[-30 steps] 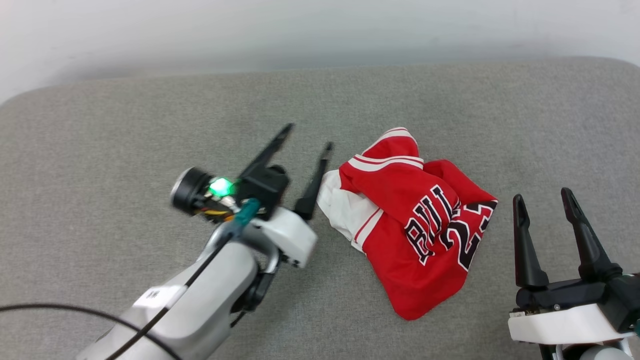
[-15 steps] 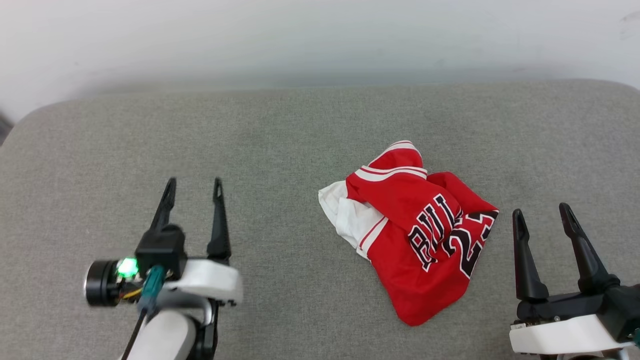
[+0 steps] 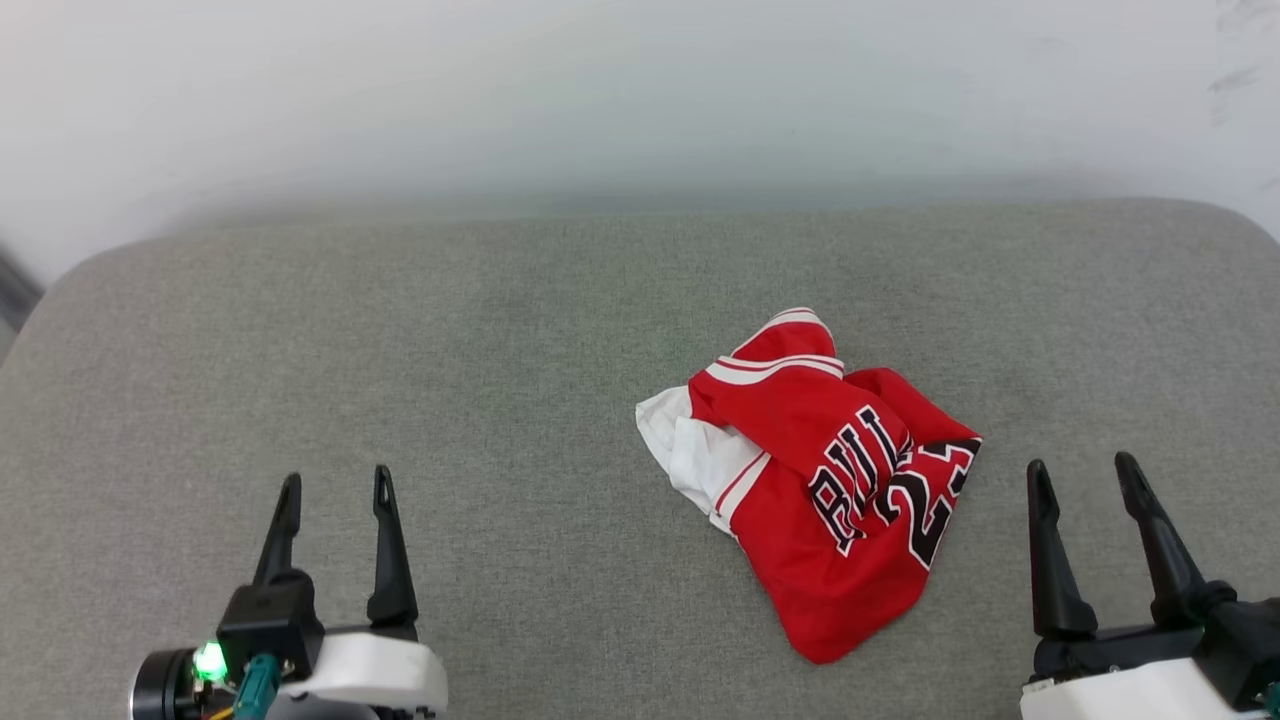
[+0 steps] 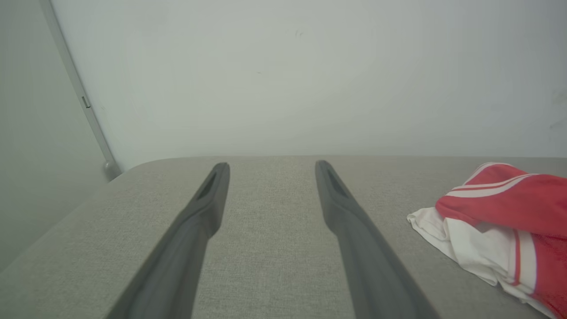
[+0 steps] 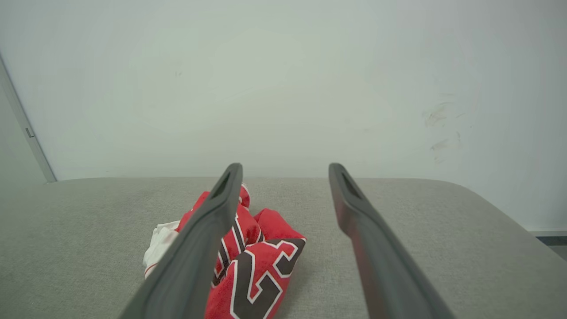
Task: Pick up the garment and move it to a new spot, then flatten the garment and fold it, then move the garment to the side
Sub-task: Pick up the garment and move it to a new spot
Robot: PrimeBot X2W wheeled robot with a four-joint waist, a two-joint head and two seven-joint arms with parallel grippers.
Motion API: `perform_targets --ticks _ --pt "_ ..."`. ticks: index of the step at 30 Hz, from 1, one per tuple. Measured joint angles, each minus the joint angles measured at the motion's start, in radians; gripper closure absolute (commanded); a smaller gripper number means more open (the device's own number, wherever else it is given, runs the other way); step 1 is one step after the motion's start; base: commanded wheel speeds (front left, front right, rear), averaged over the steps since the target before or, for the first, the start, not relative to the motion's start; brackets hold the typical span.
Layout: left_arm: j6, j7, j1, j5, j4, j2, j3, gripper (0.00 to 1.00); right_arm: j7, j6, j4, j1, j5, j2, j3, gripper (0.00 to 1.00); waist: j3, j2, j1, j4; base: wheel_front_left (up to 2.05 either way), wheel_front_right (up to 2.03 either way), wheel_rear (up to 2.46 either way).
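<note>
The garment [image 3: 815, 480] lies crumpled on the grey cushioned surface [image 3: 500, 350], right of centre: red with black white-edged letters and a white sleeve sticking out on its left. My left gripper [image 3: 335, 485] stands open at the lower left, well apart from the cloth and holding nothing. My right gripper [image 3: 1082, 468] is open at the lower right, just past the garment's right edge and not touching it. In the left wrist view the garment [image 4: 500, 230] sits to the right of the gripper [image 4: 271, 165]. In the right wrist view the garment [image 5: 261, 248] shows partly behind the left finger of the gripper [image 5: 285, 166].
A pale wall [image 3: 640, 90] runs along the far side of the surface. The surface has rounded far corners, and its left edge [image 3: 30, 320] drops off at the left of the head view. A grey strip [image 4: 77, 88] runs up the wall's left corner.
My left arm has drawn back from beside the garment's white sleeve to the lower left, fingers still open. The head camera has tilted, so the whole scene sits lower. The garment lies as before.
</note>
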Motion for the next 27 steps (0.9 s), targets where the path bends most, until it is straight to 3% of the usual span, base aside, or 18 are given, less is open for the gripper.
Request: perform_targets --ticks 12,27 --pt "-0.122 0.0 0.113 0.107 -0.007 -0.107 0.097 0.0 0.0 0.0 0.018 0.055 0.03 0.0 0.001 0.0 -0.043 0.0 0.0 -0.002 0.0 0.0 0.0" --pt "-0.176 0.0 0.142 0.152 -0.007 -0.157 0.168 0.0 0.0 0.0 0.03 0.077 0.062 0.0 0.005 0.0 -0.058 0.0 0.0 0.008 0.0 0.0 0.0"
